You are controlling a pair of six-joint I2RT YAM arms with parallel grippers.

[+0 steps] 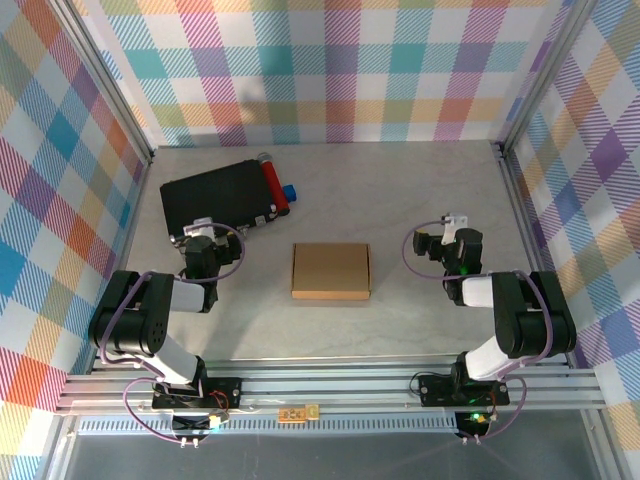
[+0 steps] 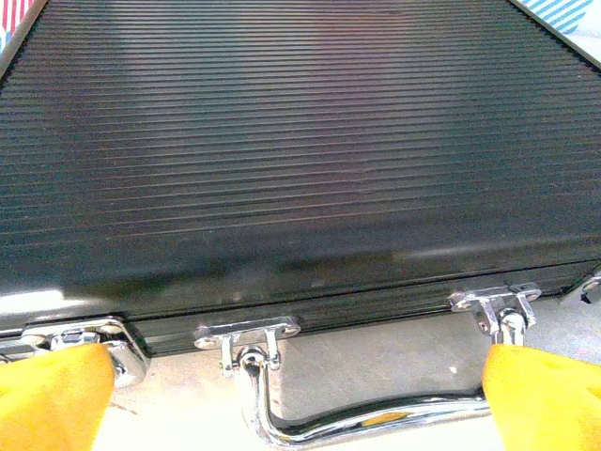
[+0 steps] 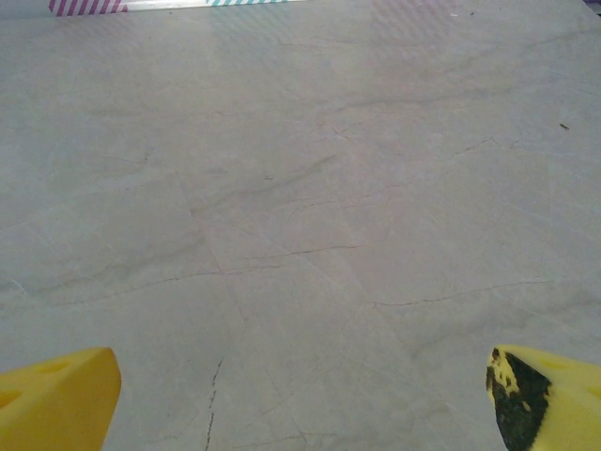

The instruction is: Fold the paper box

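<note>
The paper box [image 1: 331, 272] lies closed and flat in the middle of the table, a plain brown shallow rectangle. My left gripper [image 1: 197, 233] sits well to its left, open, its yellow fingertips [image 2: 56, 395] spread wide over bare table just in front of the black case. My right gripper [image 1: 447, 227] rests to the right of the box, open too, with yellow fingertips [image 3: 56, 399] wide apart above bare table [image 3: 300, 216]. Nothing is between either pair of fingers.
A black ribbed case [image 1: 216, 197] lies at the back left, its chrome handle [image 2: 357, 413] and latches facing my left gripper. A red roll [image 1: 274, 182] and a small blue piece [image 1: 290, 192] sit at its right end. Checked walls enclose the table.
</note>
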